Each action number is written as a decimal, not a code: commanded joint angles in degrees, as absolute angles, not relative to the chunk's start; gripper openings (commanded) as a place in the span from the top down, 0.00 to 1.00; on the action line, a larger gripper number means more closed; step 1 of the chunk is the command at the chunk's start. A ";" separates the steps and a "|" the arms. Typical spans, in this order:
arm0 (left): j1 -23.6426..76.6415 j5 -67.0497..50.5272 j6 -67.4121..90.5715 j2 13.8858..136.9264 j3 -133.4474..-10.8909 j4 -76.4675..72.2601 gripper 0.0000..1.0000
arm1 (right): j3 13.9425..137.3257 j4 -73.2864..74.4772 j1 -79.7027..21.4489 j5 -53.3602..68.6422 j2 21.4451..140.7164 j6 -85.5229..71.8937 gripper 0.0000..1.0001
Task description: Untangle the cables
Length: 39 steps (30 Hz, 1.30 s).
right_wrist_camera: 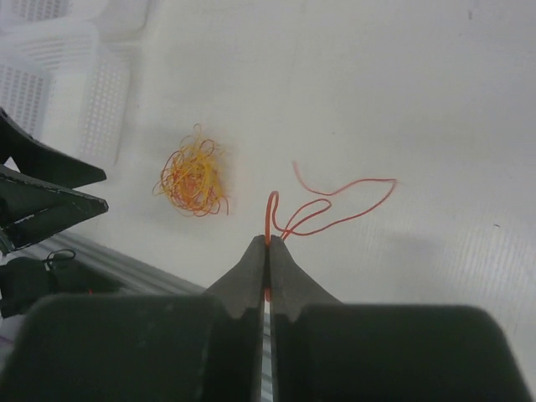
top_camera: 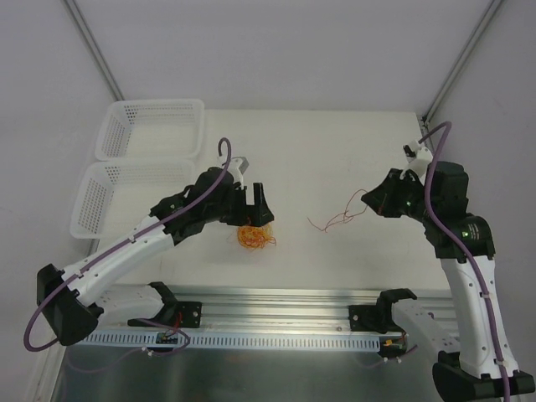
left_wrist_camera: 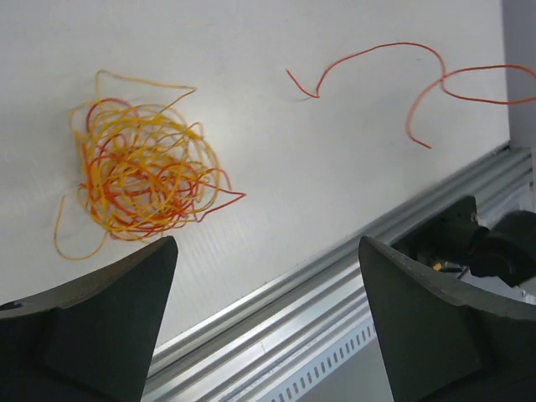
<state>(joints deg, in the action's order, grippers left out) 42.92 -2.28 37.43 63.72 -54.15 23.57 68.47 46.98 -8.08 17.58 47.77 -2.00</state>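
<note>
A tangled ball of yellow, orange and red cables point(top_camera: 253, 236) lies on the white table; it also shows in the left wrist view point(left_wrist_camera: 142, 172) and the right wrist view point(right_wrist_camera: 193, 178). A single red cable point(top_camera: 335, 219) lies apart to its right, seen too in the left wrist view point(left_wrist_camera: 394, 71). My right gripper point(right_wrist_camera: 269, 243) is shut on this red cable point(right_wrist_camera: 335, 205) partway along and holds it above the table point(top_camera: 368, 199). My left gripper point(left_wrist_camera: 268, 276) is open and empty, hovering well above the table.
Two white mesh baskets point(top_camera: 151, 127) point(top_camera: 105, 193) stand at the back left of the table. An aluminium rail point(top_camera: 276, 300) runs along the table's near edge, by the arm bases.
</note>
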 commanded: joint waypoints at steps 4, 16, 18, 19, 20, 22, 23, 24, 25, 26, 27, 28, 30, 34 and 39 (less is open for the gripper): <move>50.79 -5.72 24.71 66.09 -66.70 23.47 0.07 | 70.57 44.91 -11.51 27.77 47.99 1.67 0.99; 62.92 -6.06 3.97 76.64 -73.30 7.48 0.02 | 72.68 41.58 -15.03 39.11 48.16 0.26 0.99; 63.63 -6.33 1.33 77.60 -72.69 5.55 0.02 | 72.60 41.22 -15.47 39.90 47.99 -1.23 0.99; 64.07 -6.68 0.62 77.96 -72.51 4.06 0.03 | 72.60 40.96 -15.64 40.16 47.90 -1.49 0.99; 64.33 -6.85 0.53 78.48 -72.42 3.52 0.05 | 72.42 40.87 -15.73 40.25 47.47 -1.93 0.99; 64.51 -7.12 -0.88 79.19 -72.42 2.55 0.07 | 72.16 40.34 -16.00 40.34 47.20 -2.28 0.99; 64.69 -7.12 -0.70 79.80 -72.42 1.68 0.10 | 72.07 40.17 -16.08 40.60 47.11 -2.72 0.99; 64.77 -7.29 -0.70 80.07 -72.42 1.15 0.12 | 72.07 40.08 -16.17 40.78 46.85 -2.81 1.00; 64.86 -7.47 -0.70 80.42 -72.42 0.71 0.13 | 71.90 39.90 -16.17 40.78 46.76 -2.90 0.99; 64.95 -7.82 -0.79 81.03 -72.25 0.18 0.21 | 71.89 39.82 -16.17 40.96 46.67 -3.07 0.99; 64.95 -8.08 -0.70 81.30 -72.33 0.18 0.25 | 71.72 39.73 -16.17 40.96 46.58 -3.34 0.99; 64.95 -8.43 -0.79 81.56 -72.33 0.18 0.33 | 71.72 39.55 -16.17 40.96 46.58 -3.60 0.99; 65.04 -9.23 -0.35 81.91 -72.42 -2.02 0.63 | 71.54 39.46 -16.17 40.78 46.50 -3.69 0.99; 65.13 -9.32 -0.18 81.21 -72.25 -2.63 1.00 | 70.84 39.72 -16.08 38.24 45.79 -3.69 0.96; 65.04 -5.81 3.07 79.28 -72.51 -3.34 1.00 | 71.01 40.95 -16.26 32.79 44.47 -2.73 0.54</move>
<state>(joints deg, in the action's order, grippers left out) 64.55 -7.18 1.26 82.04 -72.23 0.45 70.39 42.30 -15.88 35.90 45.95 -3.49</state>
